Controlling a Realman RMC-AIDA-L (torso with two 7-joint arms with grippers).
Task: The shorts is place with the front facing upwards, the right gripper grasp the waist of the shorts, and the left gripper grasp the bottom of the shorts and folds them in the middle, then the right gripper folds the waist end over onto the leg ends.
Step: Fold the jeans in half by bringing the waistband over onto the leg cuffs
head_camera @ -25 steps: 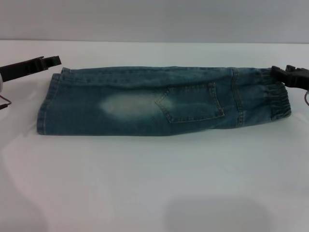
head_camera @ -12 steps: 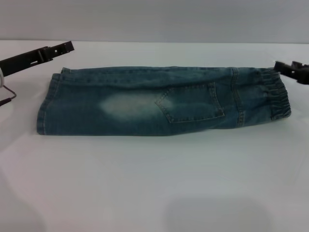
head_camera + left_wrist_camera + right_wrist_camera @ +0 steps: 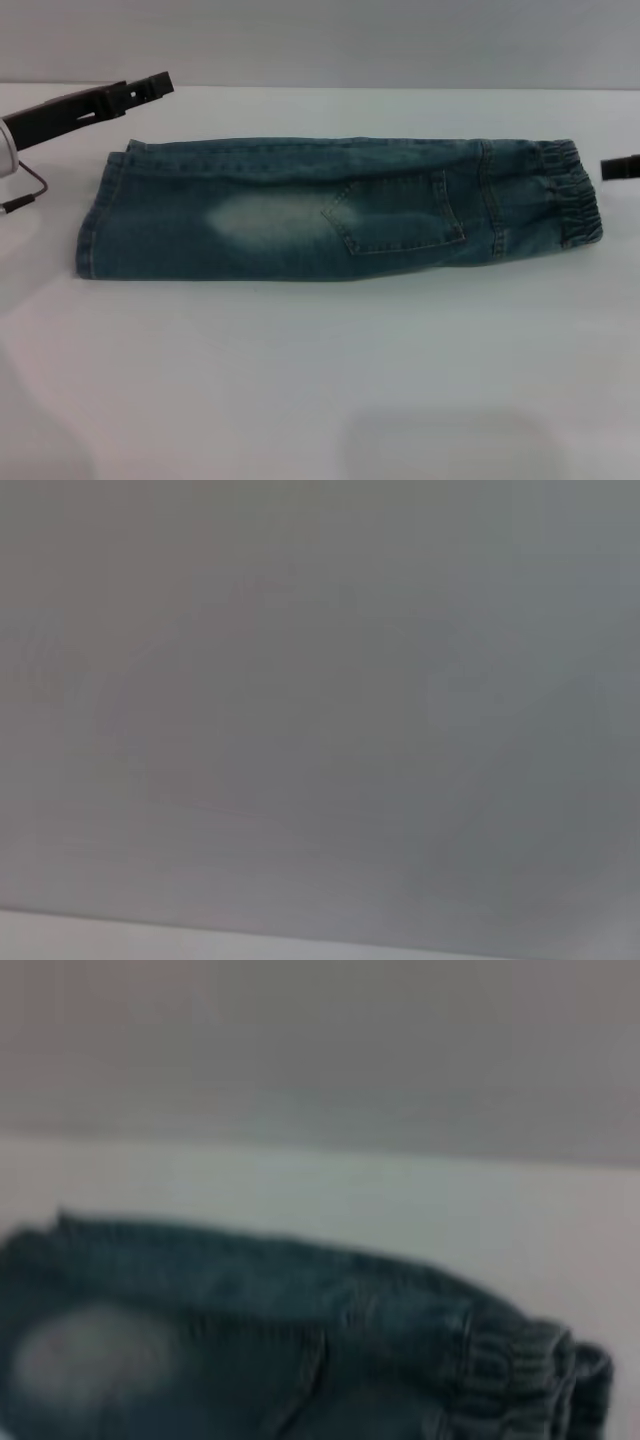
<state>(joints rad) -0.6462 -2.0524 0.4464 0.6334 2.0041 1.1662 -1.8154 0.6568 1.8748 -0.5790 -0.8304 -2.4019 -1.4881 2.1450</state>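
The shorts [image 3: 340, 210] lie folded lengthwise on the white table [image 3: 320, 380], waist [image 3: 572, 195] toward your right, leg ends [image 3: 95, 225] toward your left. Soft, floppy denim with doubled layers, so expect sag. Grab the thick elastic band; it should grip best. Left gripper [image 3: 150, 86] hangs beyond the hems, apart from cloth; fingers are wide open. Right gripper [image 3: 620, 168] sits just beside the waist; can't tell its fingers.

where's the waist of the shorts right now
In the head view the waist is the right-hand end of the folded shorts lying on the white table, just inboard of the right gripper, which is apart from it.
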